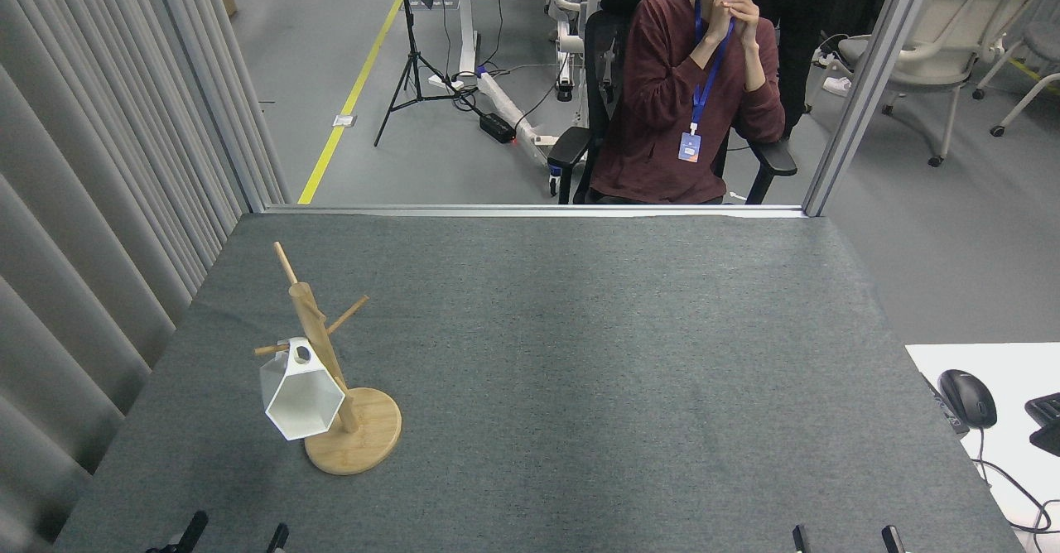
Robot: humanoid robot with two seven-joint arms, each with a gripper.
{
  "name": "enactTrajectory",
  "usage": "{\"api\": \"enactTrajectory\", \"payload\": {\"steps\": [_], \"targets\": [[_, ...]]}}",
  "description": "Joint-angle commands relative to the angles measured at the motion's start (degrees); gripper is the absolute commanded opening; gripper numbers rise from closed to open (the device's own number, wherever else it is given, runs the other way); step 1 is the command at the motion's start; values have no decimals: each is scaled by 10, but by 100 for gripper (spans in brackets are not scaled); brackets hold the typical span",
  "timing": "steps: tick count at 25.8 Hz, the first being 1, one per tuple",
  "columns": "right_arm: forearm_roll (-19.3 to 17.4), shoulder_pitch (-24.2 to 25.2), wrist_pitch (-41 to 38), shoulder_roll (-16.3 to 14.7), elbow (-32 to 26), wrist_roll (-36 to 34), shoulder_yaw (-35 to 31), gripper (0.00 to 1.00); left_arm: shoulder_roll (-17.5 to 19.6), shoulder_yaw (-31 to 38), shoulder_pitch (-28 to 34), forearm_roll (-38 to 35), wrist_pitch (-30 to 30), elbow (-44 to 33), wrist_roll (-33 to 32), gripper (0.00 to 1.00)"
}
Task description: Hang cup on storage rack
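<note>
The task looks finished, or very nearly so. The cup (300,394) hangs on the storage rack (331,371), its small tab handle at the top with the round hole threaded by a thin peg that points out to the left of the upright post. No end effector touches it; it hangs on the peg alone, its body leaning against the post and dangling just above the round base, its open mouth turned down and toward the camera.

Only fingertips show at the bottom edge of the head view. The left end effector (236,539) appears as two dark tips set apart with nothing between them, so it reads as released, well clear of the cup. The right end effector (845,538) likewise shows two separated tips, empty and far off on the other side of the desk (580,354).

What is left, as a judgement, is only to confirm the cup sits steady.

The cup is matte white with a faceted hexagonal body; the rack is light bamboo, and taller than the cup
</note>
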Motion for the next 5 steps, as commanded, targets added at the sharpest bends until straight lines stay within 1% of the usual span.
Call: {"api": "enactTrajectory", "payload": {"steps": [1,5], "targets": [[0,25,-8,-3,-29,-5,-9,99,17,11,35,104,-26,-28,-23,99],[1,35,-8,-5,-44,-5,-18,99,19,13,39,123,-24,-32,-23,99]]}}
